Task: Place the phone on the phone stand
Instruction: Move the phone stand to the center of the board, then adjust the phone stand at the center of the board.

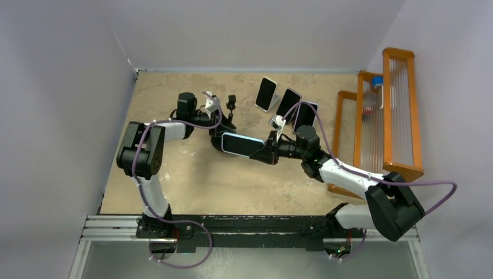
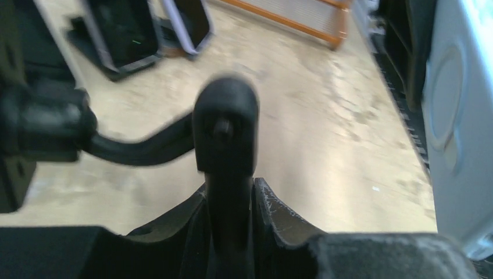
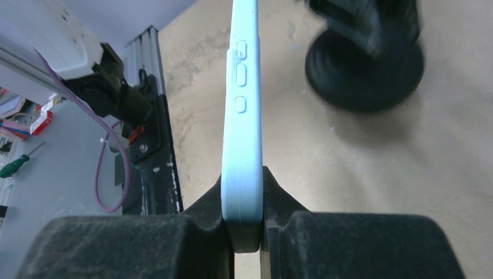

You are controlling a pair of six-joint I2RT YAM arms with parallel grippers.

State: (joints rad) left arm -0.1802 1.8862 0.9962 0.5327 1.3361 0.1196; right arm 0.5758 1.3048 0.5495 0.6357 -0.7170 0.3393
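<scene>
Phone point(image 1: 241, 144) is hanging in the air over the tabletop point(image 1: 192, 180), screen facing up, just beside the phone stand point(image 3: 365, 70). Your right hand point(image 3: 243, 200) is pinching one end of it, closed tight on the front and back of the blue case. Your left hand point(image 2: 229, 197) is opening around the black stem of the stand, under its round knob. As I judge, you are carrying the phone to the stand's head. You should be moving slowly, turning the phone's back toward the head, and loosening the right hand only when the phone is sitting firmly.
</scene>
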